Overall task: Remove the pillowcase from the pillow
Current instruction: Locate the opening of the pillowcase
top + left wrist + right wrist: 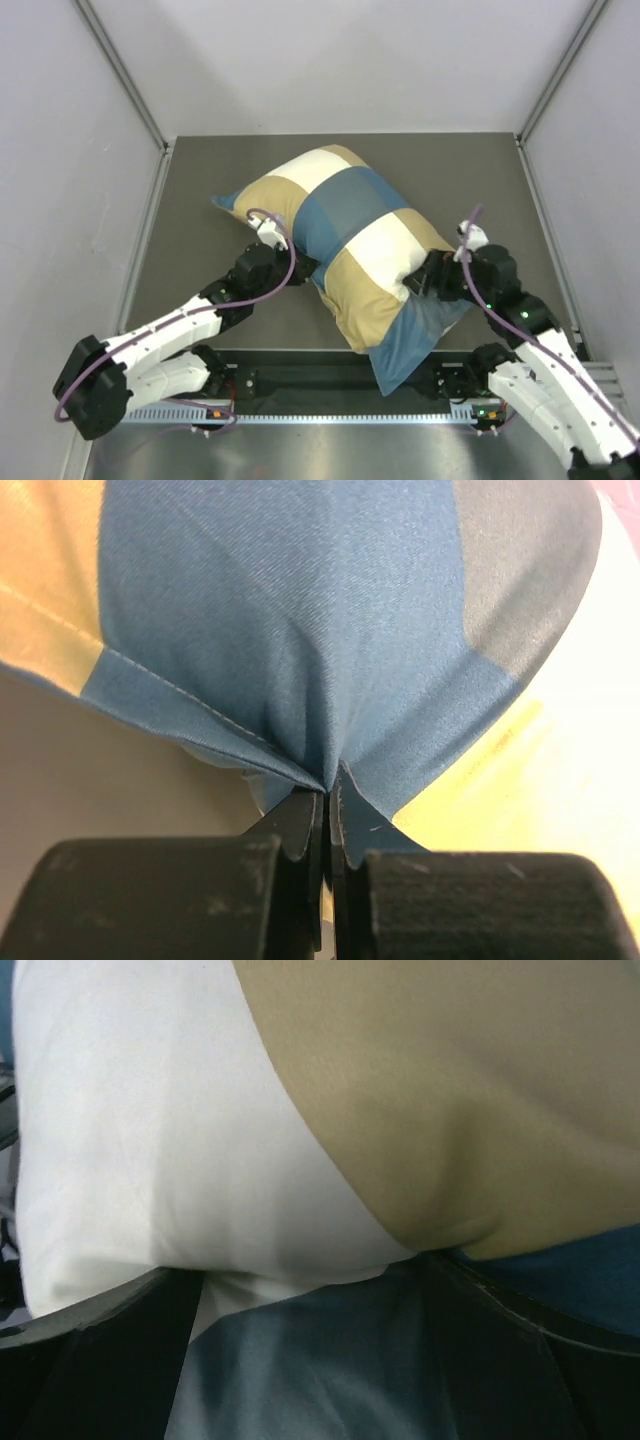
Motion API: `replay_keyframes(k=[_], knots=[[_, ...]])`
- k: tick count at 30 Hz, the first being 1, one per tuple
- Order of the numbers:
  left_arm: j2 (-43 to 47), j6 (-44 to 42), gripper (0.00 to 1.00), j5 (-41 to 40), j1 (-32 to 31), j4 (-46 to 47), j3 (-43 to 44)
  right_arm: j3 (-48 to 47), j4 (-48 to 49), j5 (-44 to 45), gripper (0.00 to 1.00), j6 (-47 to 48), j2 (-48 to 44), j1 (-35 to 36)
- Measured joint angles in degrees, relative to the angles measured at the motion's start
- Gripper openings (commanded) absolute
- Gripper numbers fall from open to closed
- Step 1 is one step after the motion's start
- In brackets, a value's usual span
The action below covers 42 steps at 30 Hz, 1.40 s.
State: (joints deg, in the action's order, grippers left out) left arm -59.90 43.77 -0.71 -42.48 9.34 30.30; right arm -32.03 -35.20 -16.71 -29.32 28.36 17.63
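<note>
The pillowcase (350, 240), in blue, tan and cream checks, lies stuffed and diagonal across the table. The pillow is hidden inside it. My left gripper (300, 268) is at the cover's left side. In the left wrist view it (328, 798) is shut on a pinched fold of the blue pillowcase (300, 630). My right gripper (415, 283) presses into the cover's right side. In the right wrist view it (310, 1290) stands open, fingers wide apart, and the pillowcase (400, 1090) bulges between them.
The dark grey table mat (200, 180) is walled in by white panels on three sides. The cover's blue end (405, 350) hangs over the near edge, above the metal rail (330, 412) that carries both arm bases.
</note>
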Motion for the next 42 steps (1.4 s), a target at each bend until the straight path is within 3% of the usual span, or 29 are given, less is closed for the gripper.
replay_keyframes(k=[4, 7, 14, 23, 26, 29, 30, 32, 36, 42], knots=[[5.4, 0.0, 0.0, -3.7, -0.5, -3.5, -2.4, -4.0, 5.8, 11.9, 0.94, -2.1, 13.8, 13.4], [8.8, 0.0, 0.0, -6.6, -0.5, -6.5, -3.0, -8.7, 9.1, 17.9, 0.95, -2.5, 25.3, 17.9], [14.2, 0.1, 0.0, -10.8, -0.7, -11.0, -3.0, -19.3, 13.2, 24.1, 0.98, 0.6, 41.9, 18.3], [12.7, 0.5, 0.0, -11.6, -1.4, -8.1, -2.9, -26.9, 17.9, 21.9, 0.98, 5.7, 50.9, 10.9], [10.1, 0.0, 0.0, -12.0, -1.7, -7.4, -1.3, -27.6, 19.0, 20.9, 0.98, 7.7, 51.3, 9.4], [7.8, -1.4, 0.3, -12.4, -1.9, -8.7, 1.7, -28.1, 18.8, 21.3, 1.0, 9.4, 49.6, 8.7], [7.3, -2.0, 0.47, -12.2, -2.0, -9.9, 2.8, -28.1, 18.2, 21.6, 1.0, 9.8, 48.2, 8.4], [6.7, -2.6, 0.61, -11.4, -2.5, -11.8, 4.4, -28.1, 17.1, 22.2, 1.0, 9.8, 44.0, 8.2], [6.5, -3.4, 0.68, -10.0, -3.5, -14.0, 5.6, -28.1, 15.0, 22.7, 1.0, 9.1, 32.1, 9.0], [6.5, -3.2, 0.65, -9.2, -3.5, -15.4, 5.4, -24.3, 8.8, 26.3, 1.0, 4.0, 15.3, 17.0]])
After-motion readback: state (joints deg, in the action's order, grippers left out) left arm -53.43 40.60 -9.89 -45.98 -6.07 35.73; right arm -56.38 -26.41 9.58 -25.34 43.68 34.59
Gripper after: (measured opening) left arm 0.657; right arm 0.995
